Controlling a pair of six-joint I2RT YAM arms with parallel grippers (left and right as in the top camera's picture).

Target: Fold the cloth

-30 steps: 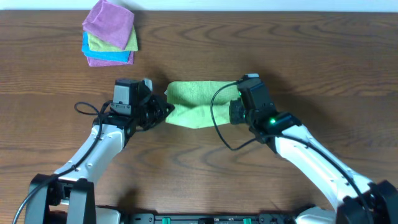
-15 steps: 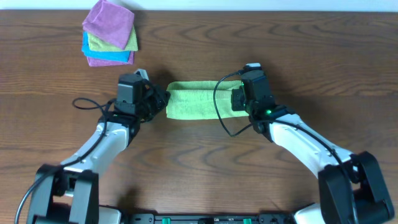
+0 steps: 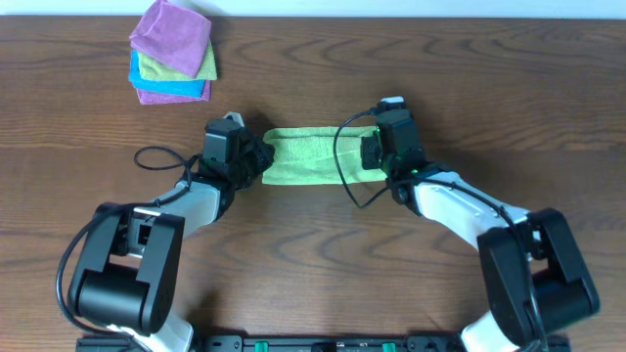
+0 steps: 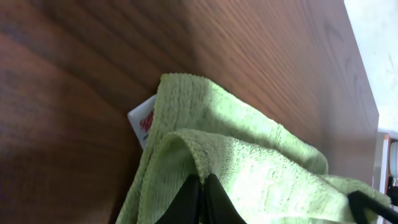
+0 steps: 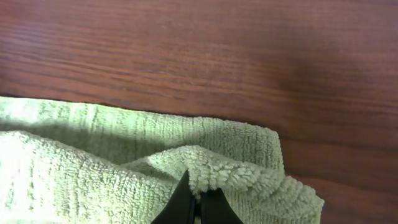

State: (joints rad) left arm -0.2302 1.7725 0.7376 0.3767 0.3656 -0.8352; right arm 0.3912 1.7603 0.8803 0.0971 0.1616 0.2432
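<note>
A green cloth [image 3: 311, 156] lies folded into a narrow band at the middle of the table. My left gripper [image 3: 258, 156] is shut on the cloth's left end; in the left wrist view the jaws [image 4: 203, 186] pinch the upper layer of the cloth [image 4: 261, 168], with a white label [image 4: 144, 119] showing underneath. My right gripper [image 3: 370, 153] is shut on the right end; in the right wrist view the jaws [image 5: 198, 200] pinch a raised fold of the cloth [image 5: 93, 162] over the lower layer.
A stack of folded cloths [image 3: 173, 53], purple, green and blue, sits at the far left of the wooden table [image 3: 489, 88]. Black cables loop beside both arms.
Both grippers have carried the near edge of the cloth away from me, toward the far edge. The cloth has been lowered toward the table.
</note>
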